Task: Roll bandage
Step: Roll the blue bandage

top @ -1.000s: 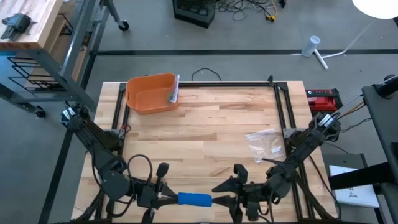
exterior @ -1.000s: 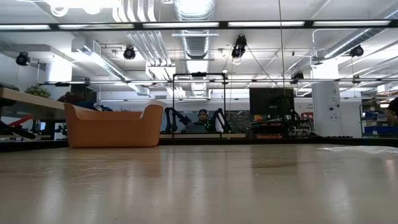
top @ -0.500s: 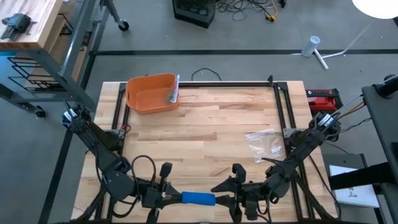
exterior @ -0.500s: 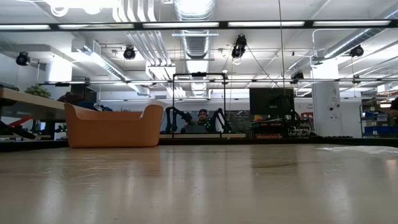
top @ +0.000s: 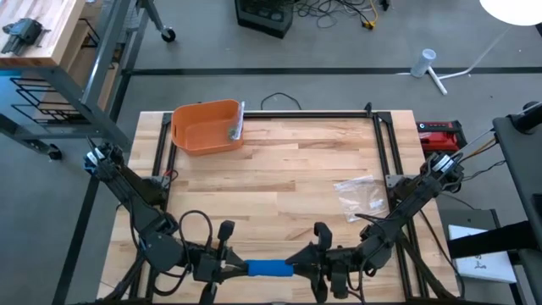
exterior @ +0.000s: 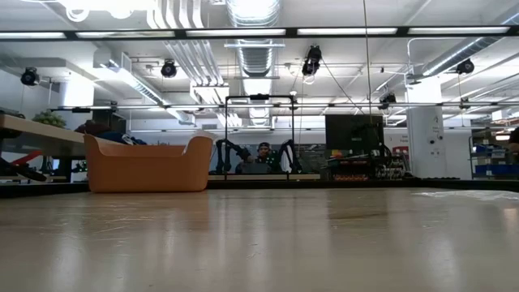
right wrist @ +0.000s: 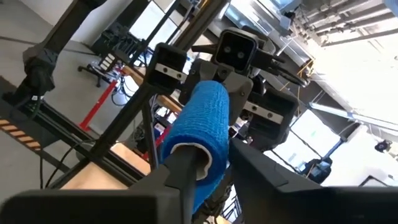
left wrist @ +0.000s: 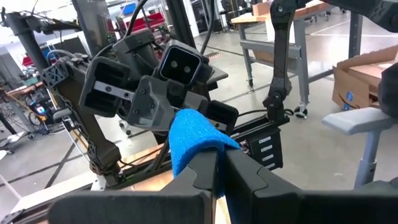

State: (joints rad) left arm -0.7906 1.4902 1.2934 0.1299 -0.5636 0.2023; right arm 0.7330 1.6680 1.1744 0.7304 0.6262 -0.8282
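Note:
A blue bandage roll [top: 269, 269] hangs level above the table's near edge, between my two grippers. My left gripper [top: 240, 269] is at its left end and is shut on it. My right gripper [top: 298, 268] faces it from the right, its fingers closing on the roll's wall at the right end, where a white core [right wrist: 186, 152] shows. The low view shows neither the grippers nor the bandage. My left gripper pinches the bandage's left end [left wrist: 198, 149] between its two fingers, which stand almost together. They come in level from the table's left, along the roll. The bandage is lifted clear of the table. My right gripper has one finger [right wrist: 177, 174] inside the core at the roll's right end [right wrist: 208, 134] and the other outside the roll. It comes nearly level from the table's right, along the roll. The roll stays clear of the table.
An orange bin [top: 206, 127] with a small object at its rim stands at the far left, and also shows in the low view [exterior: 146, 166]. A clear plastic bag [top: 360, 196] lies on the table's right side. Bare wood lies between them.
My right gripper is closing its fingers from wide apart onto the bandage's right end. The bandage stays level between the two grippers.

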